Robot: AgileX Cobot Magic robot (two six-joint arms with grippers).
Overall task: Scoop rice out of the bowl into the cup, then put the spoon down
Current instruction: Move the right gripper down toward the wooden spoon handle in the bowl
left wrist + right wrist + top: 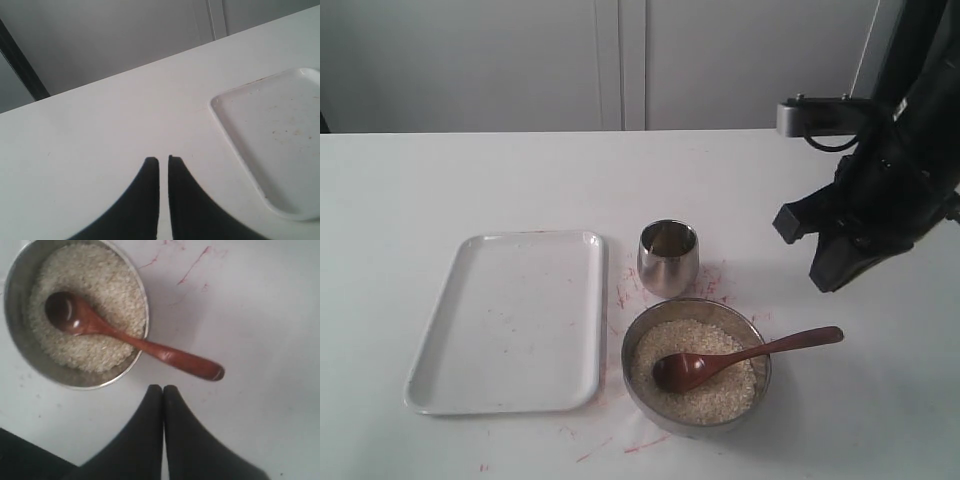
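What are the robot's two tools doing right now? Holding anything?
Left tool: slightly open, holding nothing.
Right tool: closed, holding nothing; the spoon lies in the bowl.

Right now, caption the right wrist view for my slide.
Shut right gripper near spoon lying in bowl of rice.

You find no legible lettering, label, brand, number or sign anywhere; the red scribbles (645,443) near the worktop's (470,180) front edge spell nothing readable.
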